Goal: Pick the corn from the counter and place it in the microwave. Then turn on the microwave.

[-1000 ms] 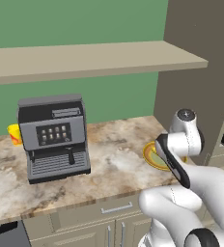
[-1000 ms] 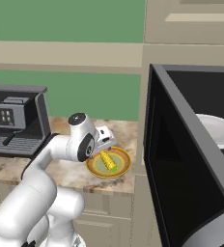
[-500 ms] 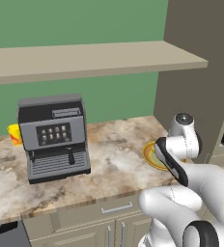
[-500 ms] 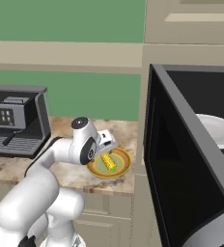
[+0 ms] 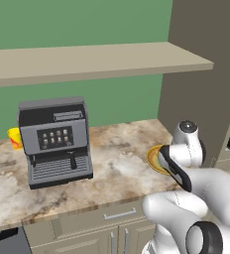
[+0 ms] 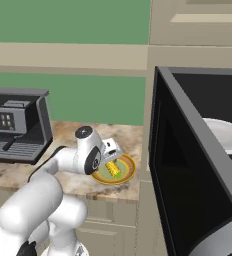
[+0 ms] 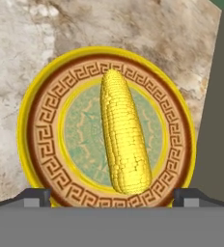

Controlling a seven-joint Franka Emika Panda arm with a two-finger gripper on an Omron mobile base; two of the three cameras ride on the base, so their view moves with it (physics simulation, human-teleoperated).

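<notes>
We're at the pick step, corn not grasped yet. Nearest to us: gripper point(image 7: 112, 195) poised over the plate point(image 7: 36, 144), fingertips point(image 7: 34, 197) spread wide at both lower corners of the hand view, nothing between them.

Corn point(image 7: 122, 132) lies on that round yellow-rimmed plate, roughly centred on the green middle, long axis running away from the hand. Fingers sit either side of its near end, apart from it. Plate sits on the counter point(image 7: 17, 58), close to the tall brown cabinet side point(image 7: 220, 120).

From the right base view: corn point(image 6: 113, 169) on plate point(image 6: 125, 176), gripper point(image 6: 112, 156) right above it. Microwave point(image 6: 198, 165) just right of the plate, door swung open, white turntable point(image 6: 223, 135) visible inside.

Next move, our read: descend straight down until the fingers straddle the cob, then close across its width. Cob is round, may roll on the plate if one finger lands first.

Farther back: coffee machine point(image 5: 55, 141) on the counter point(image 5: 122, 158), yellow thing point(image 5: 15, 138) behind it, wall shelf point(image 5: 87, 59) above.

Writing: none readable. Coffee machine panel shows small icons only, too small to make out.
</notes>
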